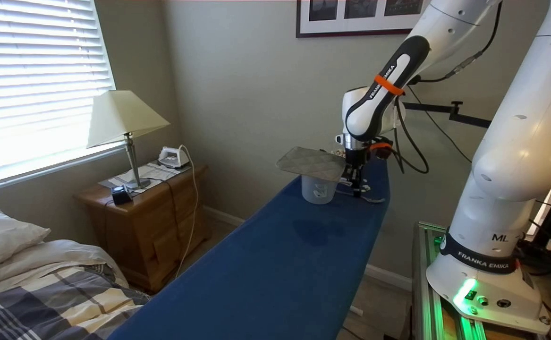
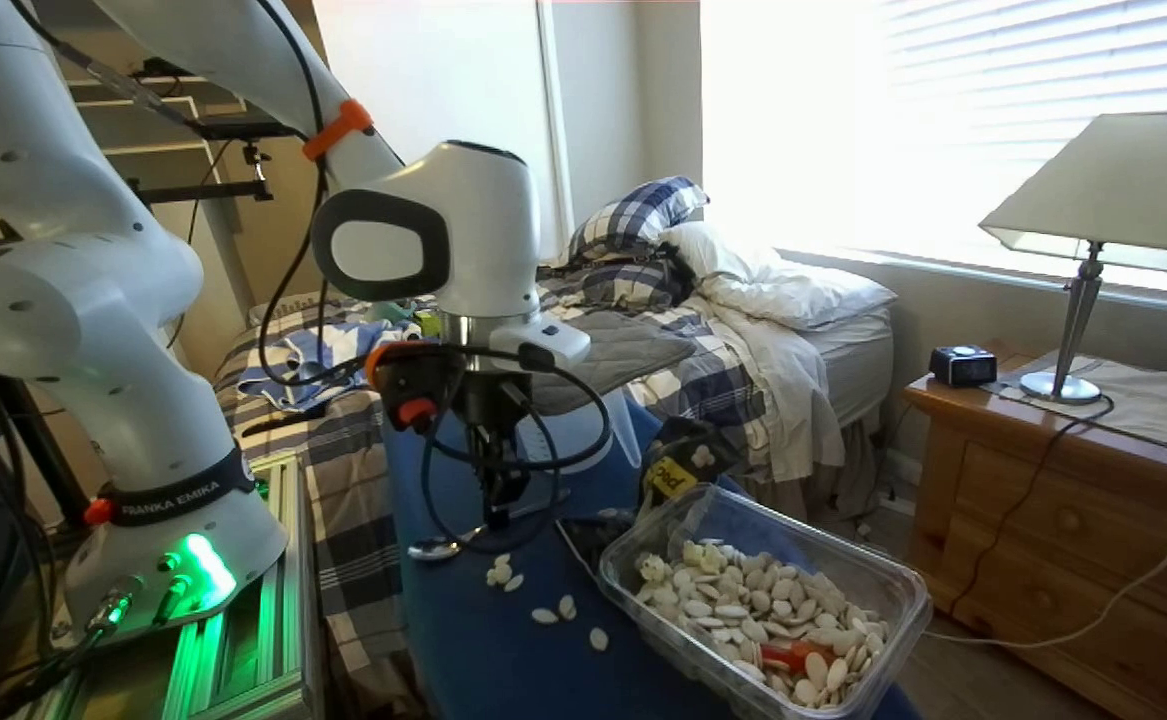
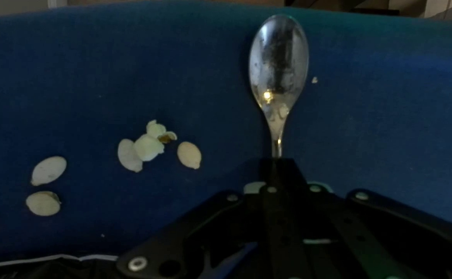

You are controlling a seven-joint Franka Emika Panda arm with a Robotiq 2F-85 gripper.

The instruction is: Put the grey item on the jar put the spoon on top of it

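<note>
Blue ironing board (image 1: 261, 269) holds translucent jar (image 1: 317, 191), grey quilted pad (image 1: 310, 164) on top likely as platform; beside jar, gripper (image 3: 276, 164) clamps fingers on metal spoon (image 3: 279, 62) by handle, presumably for lifting.

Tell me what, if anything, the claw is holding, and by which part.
The claw is shut on the spoon, by its handle, near where that meets the bowl.

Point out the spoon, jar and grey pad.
Spoon (image 3: 278, 73), wrist view: on its bowl.
Jar (image 1: 318, 191), in an exterior view: on its side wall.
Grey pad (image 1: 312, 164), in an exterior view: on its quilted top.
</note>
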